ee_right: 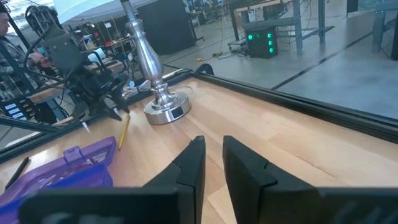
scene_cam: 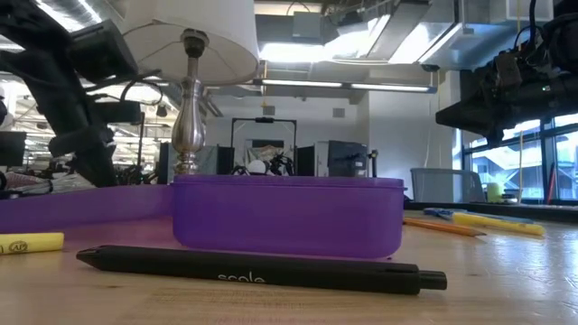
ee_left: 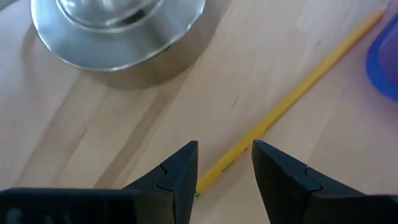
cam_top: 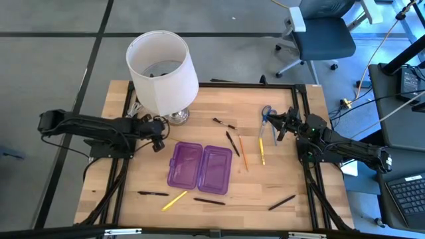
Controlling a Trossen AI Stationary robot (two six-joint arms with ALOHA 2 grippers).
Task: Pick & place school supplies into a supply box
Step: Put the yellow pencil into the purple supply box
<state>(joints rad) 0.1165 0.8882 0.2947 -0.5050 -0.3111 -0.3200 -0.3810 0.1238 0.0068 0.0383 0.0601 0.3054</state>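
Observation:
The supply box (cam_top: pixel 199 167), translucent purple, lies open on the wooden table, both halves flat; it also shows in the low view (scene_cam: pixel 289 215). My left gripper (cam_top: pixel 158 142) hangs low beside the lamp base, left of the box, its fingers open. A yellow pencil (ee_left: pixel 292 99) lies on the table, one end between those fingers (ee_left: pixel 221 165); it runs toward the box corner (ee_left: pixel 385 62). My right gripper (cam_top: pixel 273 130) waits level at the table's right by the blue scissors (cam_top: pixel 265 114), its fingers (ee_right: pixel 213 155) a narrow gap apart and empty. My left gripper's fingers stand on either side of the yellow pencil's near end (ee_left: pixel 208 180), slanting down from the table's left and lying roughly along the pencil. That end lies close against one finger (ee_left: pixel 183 171); whether it touches, I cannot tell.
A lamp with a white shade (cam_top: pixel 163 70) and a metal base (ee_left: pixel 118 37) stands at the far left. Pens and pencils lie scattered: black (cam_top: pixel 232 143), orange (cam_top: pixel 243 153) and yellow (cam_top: pixel 261 151) right of the box; black (cam_top: pixel 153 193), yellow (cam_top: pixel 174 200) and black (scene_cam: pixel 262 268) near the front edge.

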